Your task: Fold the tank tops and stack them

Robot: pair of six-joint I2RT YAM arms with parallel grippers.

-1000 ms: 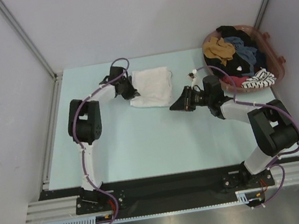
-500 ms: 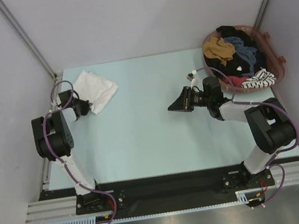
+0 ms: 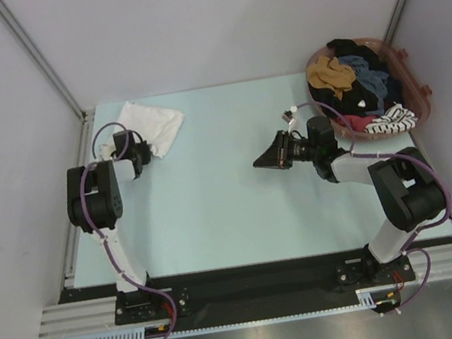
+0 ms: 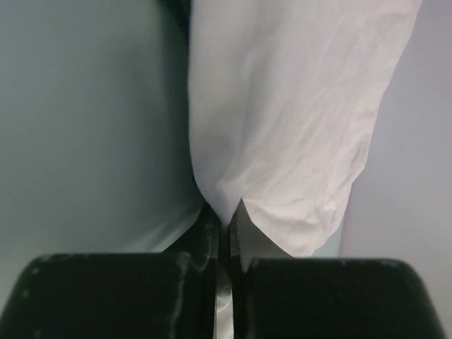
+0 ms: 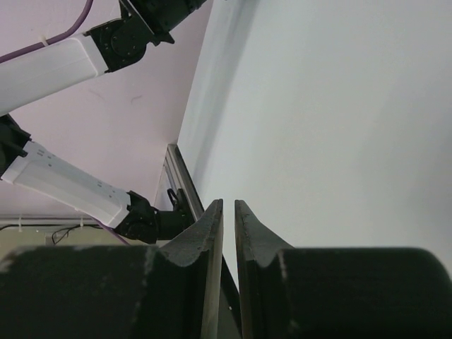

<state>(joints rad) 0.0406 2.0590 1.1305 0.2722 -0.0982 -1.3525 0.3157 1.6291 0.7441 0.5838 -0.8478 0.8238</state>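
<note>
L gripper (image 3: 148, 150) sits at far-left of table (image 3: 216, 214), jaws pressed together on near edge of the white tank top (image 3: 154, 122). L wrist cam confirms: fingertips pinch a cloth corner, fabric spreads away from them, wrinkled, lying flat on the surface. I see the top as a folded, roughly square bundle, tilted, close to the far-left corner and the L wall.

R gripper (image 3: 259, 162) hangs over mid-table, pointing left, well apart from the top. On R wrist cam its fingers (image 5: 212, 226) are only a thin slit apart w/ nothing between.

Basket (image 3: 422, 95) is at far-right corner, R arm's elbow just beside it. The grey-blue top (image 3: 363, 70) lies inside, bunched among the other clothes (image 3: 331, 74), not laid out.
</note>
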